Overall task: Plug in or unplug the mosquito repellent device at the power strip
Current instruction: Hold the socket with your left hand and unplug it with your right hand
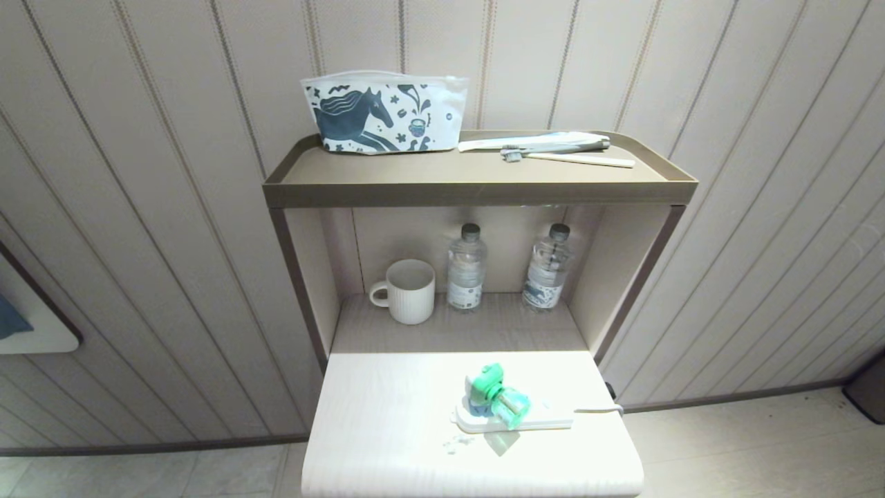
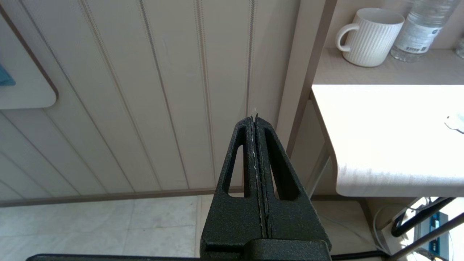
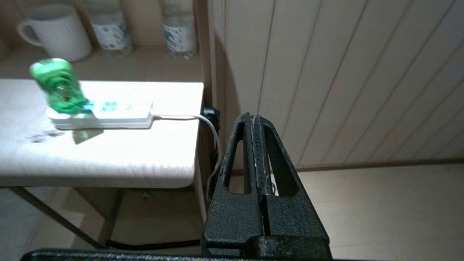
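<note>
Panelled wall (image 1: 138, 173), tiled floor (image 1: 747, 449), brown shelf (image 1: 477, 183).

A: Where's the right tool (image 3: 255, 117)?
B: Off the tabletop (image 3: 108, 159) edge, low by the panelled wall, its two sides pressed together, holding nothing.
A: And the repellent device (image 3: 59, 87)?
B: Well apart from the tool, standing on the power strip (image 3: 108, 116); its cord (image 3: 203, 127) trails toward the tool.

No legible text anywhere. Printed labels on two clear plastic water bottles (image 1: 466, 268) (image 1: 547, 266), too small to read. Blue horse drawing, no words, on white fabric pouch (image 1: 384, 112).
</note>
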Available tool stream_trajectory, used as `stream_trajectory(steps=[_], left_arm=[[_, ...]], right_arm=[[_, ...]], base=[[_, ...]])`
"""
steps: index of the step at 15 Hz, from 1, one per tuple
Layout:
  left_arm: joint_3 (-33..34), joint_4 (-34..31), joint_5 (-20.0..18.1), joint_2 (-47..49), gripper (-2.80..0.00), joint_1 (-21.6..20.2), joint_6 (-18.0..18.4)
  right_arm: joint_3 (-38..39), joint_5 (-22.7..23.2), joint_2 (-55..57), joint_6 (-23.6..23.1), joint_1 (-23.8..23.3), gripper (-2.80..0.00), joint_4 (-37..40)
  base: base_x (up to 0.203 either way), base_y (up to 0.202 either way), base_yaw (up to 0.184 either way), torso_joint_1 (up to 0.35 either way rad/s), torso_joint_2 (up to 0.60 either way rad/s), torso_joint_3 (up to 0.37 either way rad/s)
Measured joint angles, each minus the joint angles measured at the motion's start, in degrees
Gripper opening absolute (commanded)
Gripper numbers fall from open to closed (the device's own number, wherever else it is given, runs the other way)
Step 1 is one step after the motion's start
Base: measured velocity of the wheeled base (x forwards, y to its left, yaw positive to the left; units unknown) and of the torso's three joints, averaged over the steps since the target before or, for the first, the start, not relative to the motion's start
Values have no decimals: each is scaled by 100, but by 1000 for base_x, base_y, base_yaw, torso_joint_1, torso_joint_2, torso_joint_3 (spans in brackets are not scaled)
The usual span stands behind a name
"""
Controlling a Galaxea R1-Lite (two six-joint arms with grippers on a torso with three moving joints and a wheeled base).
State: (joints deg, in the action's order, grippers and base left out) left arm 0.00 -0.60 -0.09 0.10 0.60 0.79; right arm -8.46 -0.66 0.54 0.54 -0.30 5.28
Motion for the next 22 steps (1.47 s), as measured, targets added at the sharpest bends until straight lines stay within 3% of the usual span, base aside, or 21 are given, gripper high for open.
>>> stream_trajectory(steps=[4,8,12,14,17,19,22], left_arm=[[0,0,0,0,-280,2,0],[0,-2,1,0,-280,2,0],[0,-1,0,0,-280,2,0],[0,-1,0,0,-280,2,2],[0,-2,2,0,-280,2,0],[0,-1,1,0,-280,2,-6],[0,0,0,0,-280,2,4]], right_arm=[[-1831,412,731,41,12,-280,1052],[-3582,934,2802,290,146,-280,1323],[-5482,1411,5093,395,906,-280,2122],[-6465,1161,6223,395,1593,-280,2799],[-7488,325,7770,276,2712,-280,3531],[-7942,-113,8661,149,3302,-280,3733],[-8349,-363,9648,-118,3892,-280,3843]], base=[[0,0,0,0,0,0],[0,0,0,0,0,0],[0,0,0,0,0,0],[0,0,0,0,0,0],[0,0,0,0,0,0],[0,0,0,0,0,0],[0,0,0,0,0,0]])
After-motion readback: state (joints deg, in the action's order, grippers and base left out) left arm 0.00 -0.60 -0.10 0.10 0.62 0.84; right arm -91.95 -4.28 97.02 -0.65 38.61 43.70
